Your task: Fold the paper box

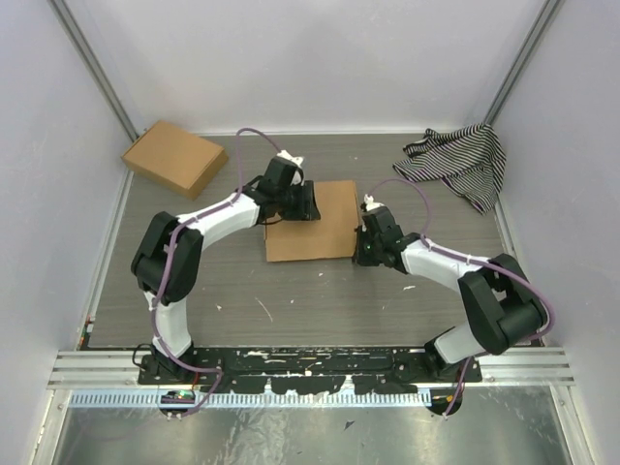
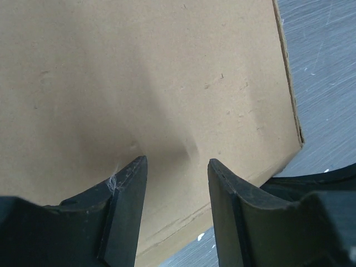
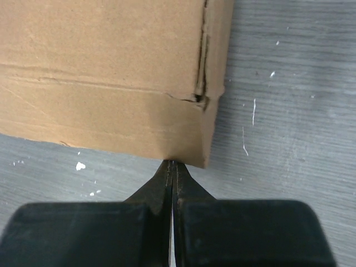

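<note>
Paper box (image 1: 310,221), plain brown corrugated-cardboard mailer: formed, lid down, mid grey tabletop (image 1: 291,300) | my left jaws apart, over its lid | my right jaws together, tips at its right corner | risk: my shove skids it, splits the gaping corner seam, or dents the lid.

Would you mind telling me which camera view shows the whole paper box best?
The top external view: the paper box shows nearly its whole outline there. The left wrist view shows only its flat top and two edges; the right wrist view shows only one corner and a side wall.
</note>
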You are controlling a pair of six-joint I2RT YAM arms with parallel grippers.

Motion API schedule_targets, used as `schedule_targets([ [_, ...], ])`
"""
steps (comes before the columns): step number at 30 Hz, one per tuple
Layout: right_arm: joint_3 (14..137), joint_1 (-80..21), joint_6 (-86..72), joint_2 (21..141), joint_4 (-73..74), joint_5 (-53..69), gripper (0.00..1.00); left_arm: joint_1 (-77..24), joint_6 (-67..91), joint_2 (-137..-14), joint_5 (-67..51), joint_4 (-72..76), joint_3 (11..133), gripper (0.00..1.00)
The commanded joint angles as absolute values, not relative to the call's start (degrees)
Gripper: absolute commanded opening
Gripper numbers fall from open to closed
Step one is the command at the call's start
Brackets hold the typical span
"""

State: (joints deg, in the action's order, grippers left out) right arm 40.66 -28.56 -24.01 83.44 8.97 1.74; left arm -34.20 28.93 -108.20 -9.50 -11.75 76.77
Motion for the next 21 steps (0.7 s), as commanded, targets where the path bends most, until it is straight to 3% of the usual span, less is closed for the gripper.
schedule_targets([
  [1, 42.93, -28.92, -26.54, 85.17, 0.90, -1.14, 0.01, -34.18, 29.45, -111.98, -13.92, -10.72, 79.41, 0.54],
  [11, 41.24, -29.45, -33.14, 91.80, -21.34, -0.99, 0.01, -34.74, 28.31, -117.57, -23.45, -11.89, 79.62, 0.48],
  [21, 46.51, -34.44, -28.49, 100.45, -24.79, 2.33, 0.01, -35.32, 24.64, -121.21, -29.54, -13.75, 80.12, 0.44],
])
